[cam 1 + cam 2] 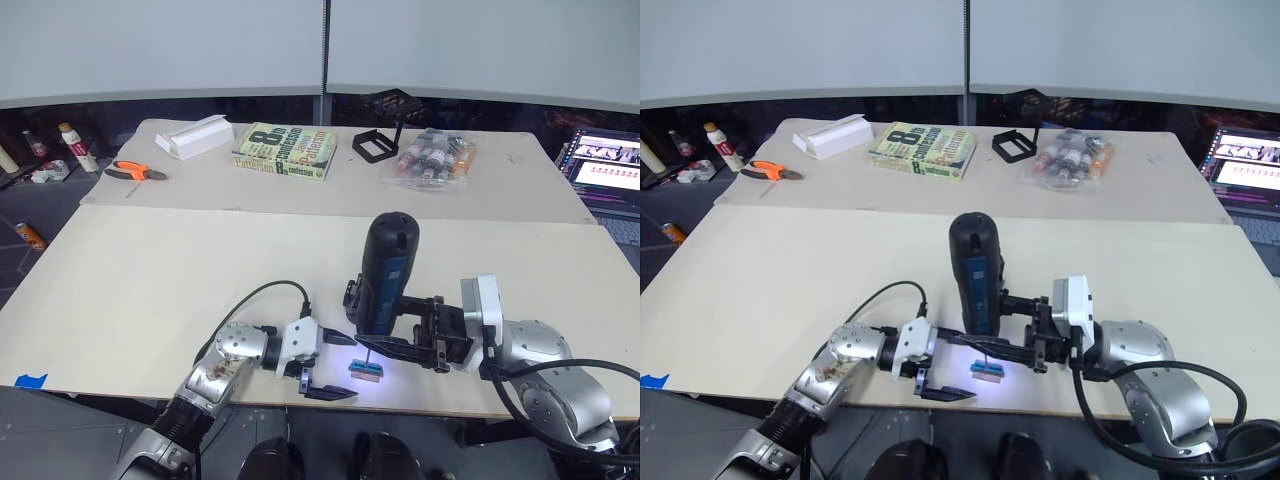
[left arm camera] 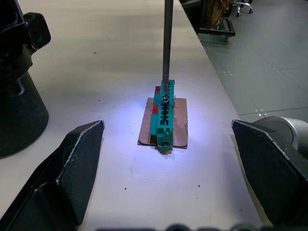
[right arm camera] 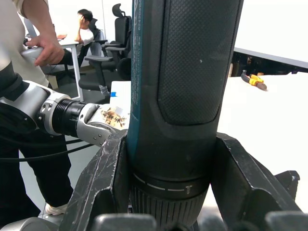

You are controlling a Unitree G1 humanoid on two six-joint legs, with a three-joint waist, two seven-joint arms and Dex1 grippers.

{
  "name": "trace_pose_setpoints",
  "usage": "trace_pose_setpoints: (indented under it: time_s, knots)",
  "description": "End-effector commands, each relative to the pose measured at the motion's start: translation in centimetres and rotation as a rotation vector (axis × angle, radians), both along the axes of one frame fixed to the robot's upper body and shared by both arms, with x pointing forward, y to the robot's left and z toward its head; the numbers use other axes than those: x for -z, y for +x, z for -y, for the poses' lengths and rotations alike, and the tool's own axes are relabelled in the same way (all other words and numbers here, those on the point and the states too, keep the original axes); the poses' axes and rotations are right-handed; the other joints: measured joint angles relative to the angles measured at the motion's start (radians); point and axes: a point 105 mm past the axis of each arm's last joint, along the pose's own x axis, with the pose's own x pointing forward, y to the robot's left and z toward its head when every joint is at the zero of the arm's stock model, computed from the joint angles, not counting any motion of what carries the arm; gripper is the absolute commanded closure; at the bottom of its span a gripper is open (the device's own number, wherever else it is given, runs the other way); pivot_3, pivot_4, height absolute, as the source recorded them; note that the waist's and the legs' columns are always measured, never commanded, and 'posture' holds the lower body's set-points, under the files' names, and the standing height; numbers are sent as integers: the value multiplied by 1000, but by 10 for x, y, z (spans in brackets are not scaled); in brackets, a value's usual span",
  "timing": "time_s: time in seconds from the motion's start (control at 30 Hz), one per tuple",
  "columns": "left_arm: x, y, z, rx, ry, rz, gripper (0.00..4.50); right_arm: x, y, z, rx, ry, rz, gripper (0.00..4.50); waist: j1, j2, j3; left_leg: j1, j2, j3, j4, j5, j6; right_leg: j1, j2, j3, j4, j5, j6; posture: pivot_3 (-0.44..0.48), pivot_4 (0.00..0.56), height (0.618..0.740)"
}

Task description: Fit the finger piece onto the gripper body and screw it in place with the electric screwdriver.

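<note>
Standing upright near the front edge of the surface (image 1: pixel 150 290), the electric screwdriver (image 1: pixel 385 270) is clamped in the right claw (image 1: pixel 415 335), its lit bit resting on a small green block (image 2: pixel 163 115). The left claw (image 1: pixel 325 365) is held spread wide, empty, flanking that block. The gripper body (image 1: pixel 352 298) is partly hidden behind the screwdriver.

A pale table (image 1: pixel 150 290) carries a small green block (image 1: pixel 365 369) on a brown card near its front edge. On the far table (image 1: pixel 520 190) lie orange pliers (image 1: pixel 137 172), a white box (image 1: pixel 195 136), a book (image 1: pixel 285 152), a black square frame (image 1: pixel 374 146) and a bag of bottles (image 1: pixel 432 157)
</note>
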Motion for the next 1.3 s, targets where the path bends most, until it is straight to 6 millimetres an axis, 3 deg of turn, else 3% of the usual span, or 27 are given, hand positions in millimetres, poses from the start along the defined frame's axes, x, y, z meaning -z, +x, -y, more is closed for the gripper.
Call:
trace_pose_setpoints:
  time_s: [0.03, 1.3]
  knots:
    - [-1, -4, 3, 19, -1, -8, 23, -11, -3, 3, -3, 19, 77, 2569, 0, 0, 0, 0, 0, 0, 0, 0, 0, 0, 0, 0, 0, 0, 0, 0, 150, 740]
    - [0, -6, 1, 7, -1, -18, 23, -11, -2, 0, -13, 33, 75, 2569, -2, 0, 0, 0, 0, 0, 0, 0, 0, -1, 0, 0, 0, 0, 0, 0, 150, 740]
